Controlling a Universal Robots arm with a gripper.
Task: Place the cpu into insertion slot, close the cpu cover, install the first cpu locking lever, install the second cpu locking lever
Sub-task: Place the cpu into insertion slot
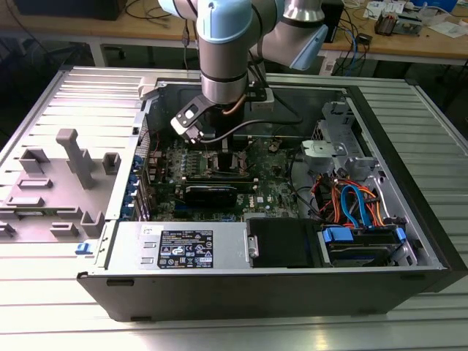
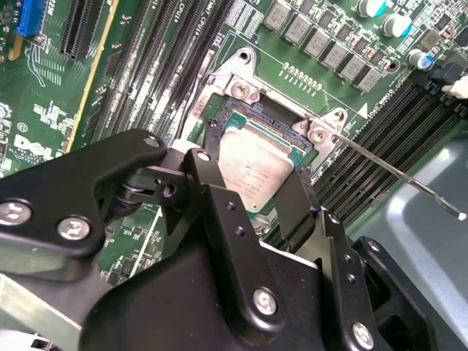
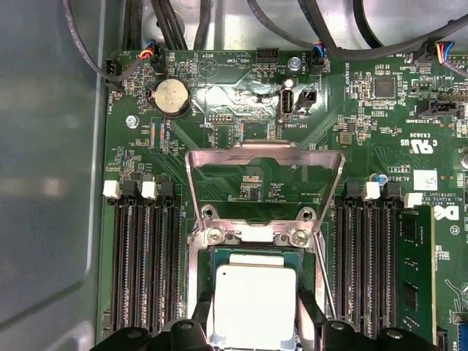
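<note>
The ribbed metal table (image 1: 58, 307) carries an open computer case (image 1: 256, 296) lying on its side. The arm (image 1: 223, 44) descends from the far side into the case, towards the exterior view's left. The green motherboard (image 1: 270, 194) lies flat on the case floor, with a silver power supply (image 1: 190, 248) at the near wall and a cable bundle (image 1: 351, 205) to the exterior view's right.

The gripper (image 1: 217, 155) is positioned directly over the insertion slot (image 3: 252, 235). The cpu cover (image 3: 263, 151) is open: its silver frame is swung back from the slot, and the board is visible through its window. The cpu (image 3: 254, 303) is held just above the insertion slot with its metal top facing up. In the second wrist view the two black fingers (image 2: 212, 194) bracket the cpu on opposite edges and are closed against it. A thin locking lever (image 2: 395, 172) is released and extends away from the slot over the memory slots (image 2: 380, 139).
</note>
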